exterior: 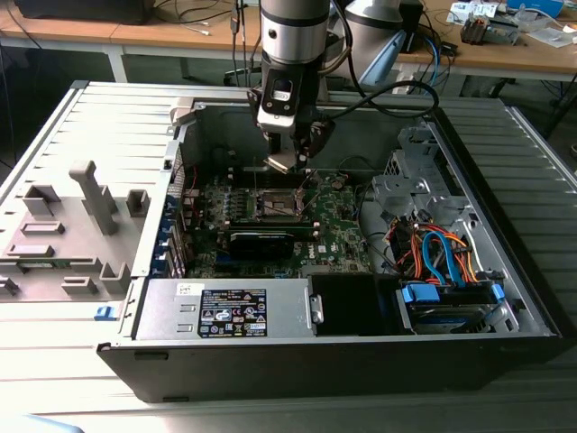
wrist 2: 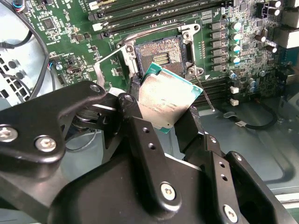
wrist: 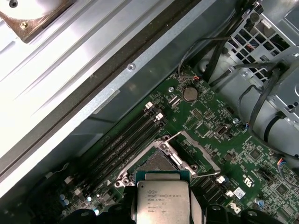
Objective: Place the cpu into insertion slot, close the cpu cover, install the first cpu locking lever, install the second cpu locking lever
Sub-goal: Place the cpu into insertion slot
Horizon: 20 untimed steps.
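Note:
My gripper [exterior: 288,161] is shut on the cpu [wrist 2: 166,105], a flat silvery square chip clamped by its edges between two black fingers [wrist 2: 134,109]. The chip hangs tilted a little above the green motherboard [exterior: 343,225], just over the insertion slot [wrist 2: 159,53], whose brownish contact field lies bare. In the first wrist view the cpu [wrist: 162,200] covers the near edge of the insertion slot [wrist: 156,163]. The cpu cover [wrist: 194,148] stands swung open beside the socket. A thin wire locking lever [wrist 2: 205,95] lies loose on the other side.
The board sits deep inside an open computer case [exterior: 505,180]. Long black memory slots [wrist: 121,144] flank the socket. A black card [exterior: 261,242], a power supply [exterior: 225,311] and a drive bay with coloured cables [exterior: 446,262] crowd the case. A grey fixture [exterior: 72,225] lies outside.

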### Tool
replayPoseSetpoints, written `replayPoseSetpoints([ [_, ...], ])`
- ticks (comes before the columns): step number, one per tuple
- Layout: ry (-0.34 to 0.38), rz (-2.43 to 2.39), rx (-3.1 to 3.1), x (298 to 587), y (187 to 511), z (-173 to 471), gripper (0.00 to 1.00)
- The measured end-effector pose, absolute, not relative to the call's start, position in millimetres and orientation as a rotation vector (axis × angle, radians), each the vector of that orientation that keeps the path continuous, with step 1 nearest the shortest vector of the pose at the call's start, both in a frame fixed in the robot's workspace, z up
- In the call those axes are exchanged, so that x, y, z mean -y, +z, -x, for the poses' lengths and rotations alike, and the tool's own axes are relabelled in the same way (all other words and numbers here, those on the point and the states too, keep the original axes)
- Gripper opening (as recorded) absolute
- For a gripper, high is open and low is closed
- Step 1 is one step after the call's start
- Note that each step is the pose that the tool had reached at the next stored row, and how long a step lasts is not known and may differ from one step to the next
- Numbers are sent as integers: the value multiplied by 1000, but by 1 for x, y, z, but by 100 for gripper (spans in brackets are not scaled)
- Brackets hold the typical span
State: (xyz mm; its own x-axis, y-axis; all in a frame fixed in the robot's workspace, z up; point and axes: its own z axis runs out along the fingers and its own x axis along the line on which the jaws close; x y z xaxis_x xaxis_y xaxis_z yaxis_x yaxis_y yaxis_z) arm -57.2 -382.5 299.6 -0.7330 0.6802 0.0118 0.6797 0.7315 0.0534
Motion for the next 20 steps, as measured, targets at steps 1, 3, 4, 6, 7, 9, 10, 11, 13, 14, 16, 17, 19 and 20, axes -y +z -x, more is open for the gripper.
replayPoseSetpoints([
  [1,85,-1147,-2914,383,300,57,55],
  [3,85,-1152,-2912,383,299,57,55],
  [4,85,-1154,-2911,383,299,57,55],
  [6,85,-1161,-2908,383,299,57,55],
  [7,85,-1163,-2908,383,299,57,55],
  [9,85,-1167,-2906,383,299,57,55],
  [10,85,-1169,-2905,383,299,57,55],
  [11,85,-1172,-2904,383,299,57,55],
  [13,85,-1178,-2901,383,299,57,55],
  [14,85,-1180,-2901,383,299,57,55],
  [16,84,-1185,-2898,383,299,57,55],
  [17,84,-1187,-2898,383,299,57,55],
  [19,85,-1190,-2896,383,299,57,55],
  [20,84,-1192,-2895,383,299,57,55],
])
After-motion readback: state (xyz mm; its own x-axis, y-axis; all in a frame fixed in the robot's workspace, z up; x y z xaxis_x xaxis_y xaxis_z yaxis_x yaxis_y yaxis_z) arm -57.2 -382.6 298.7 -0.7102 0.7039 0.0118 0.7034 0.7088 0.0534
